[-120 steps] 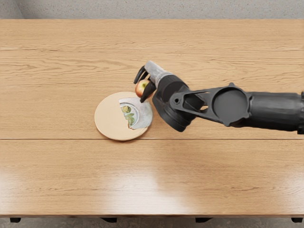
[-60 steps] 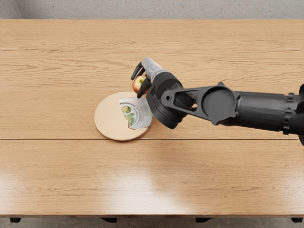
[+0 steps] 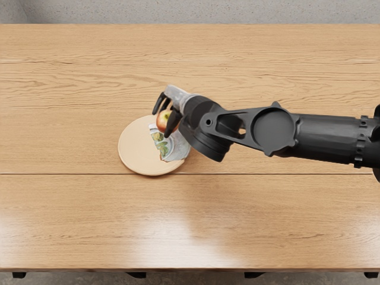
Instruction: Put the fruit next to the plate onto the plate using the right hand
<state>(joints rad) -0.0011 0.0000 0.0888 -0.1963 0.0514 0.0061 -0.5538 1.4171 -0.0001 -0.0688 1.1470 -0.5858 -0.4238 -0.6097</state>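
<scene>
Fruit (image 3: 162, 120) over plate (image 3: 133, 149), far-right rim

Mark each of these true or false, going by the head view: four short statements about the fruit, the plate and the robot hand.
1. The right robot hand is closed around the fruit. True.
2. The fruit lies on the bare table, well clear of the plate. False: it is in the hand, and in the picture it overlaps the upper right rim of the plate.
3. The working arm comes in from the picture's left edge. False: it comes in from the right.
4. The plate is round and tan. True.
</scene>
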